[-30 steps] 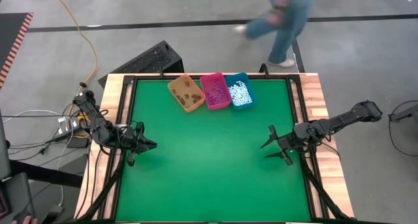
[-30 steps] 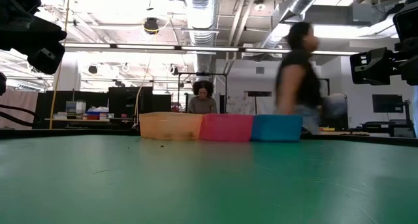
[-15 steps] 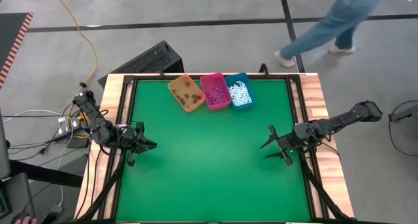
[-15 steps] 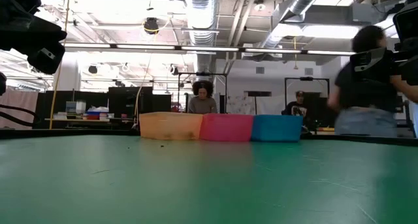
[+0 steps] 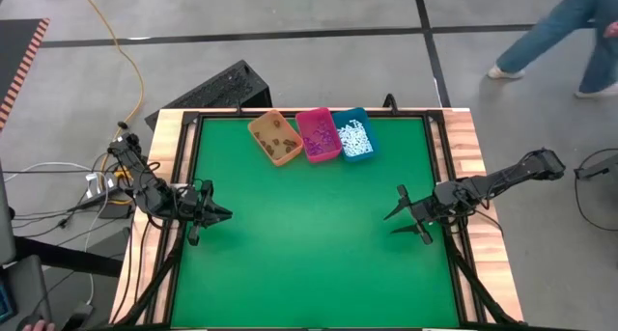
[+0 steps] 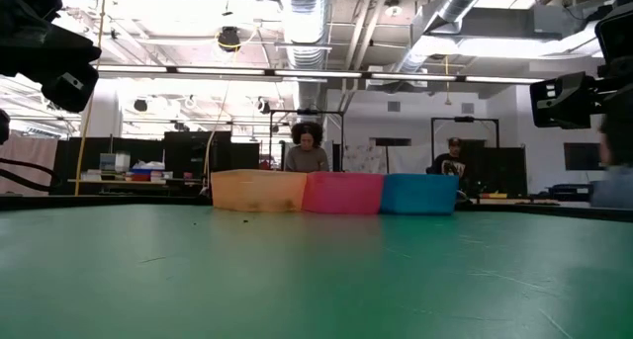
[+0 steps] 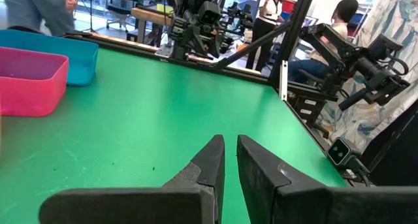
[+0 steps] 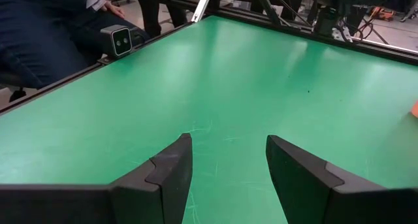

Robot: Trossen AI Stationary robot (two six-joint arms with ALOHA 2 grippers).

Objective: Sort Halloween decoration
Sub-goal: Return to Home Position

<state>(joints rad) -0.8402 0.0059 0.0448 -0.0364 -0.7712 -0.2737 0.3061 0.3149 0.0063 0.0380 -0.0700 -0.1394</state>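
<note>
The Halloween decoration lies in three bins standing side by side at the table's far edge. Dark brown bits (image 5: pixel 278 135) are in the orange bin (image 5: pixel 263 138), purple bits in the pink bin (image 5: pixel 318 135), and white pieces (image 5: pixel 353 138) in the teal bin (image 5: pixel 365 128). My left gripper (image 5: pixel 226 213) hovers at the left edge of the green mat. It points toward the right, and its fingers (image 7: pixel 215 152) are slightly open with nothing between them. My right gripper (image 5: pixel 393 224) hovers at the right edge. It points toward the left and is open and empty (image 8: pixel 228 145).
Green mat (image 5: pixel 309 234) stretches between the two grippers and up to the bins. A black frame rail (image 5: pixel 189 167) runs round the table. A person (image 5: pixel 570 32) walks on the floor beyond the far right corner. Other people (image 6: pixel 308 149) are in the room behind.
Both arms and the bins have kept still. A person beyond the table's far edge has walked past toward the right.
</note>
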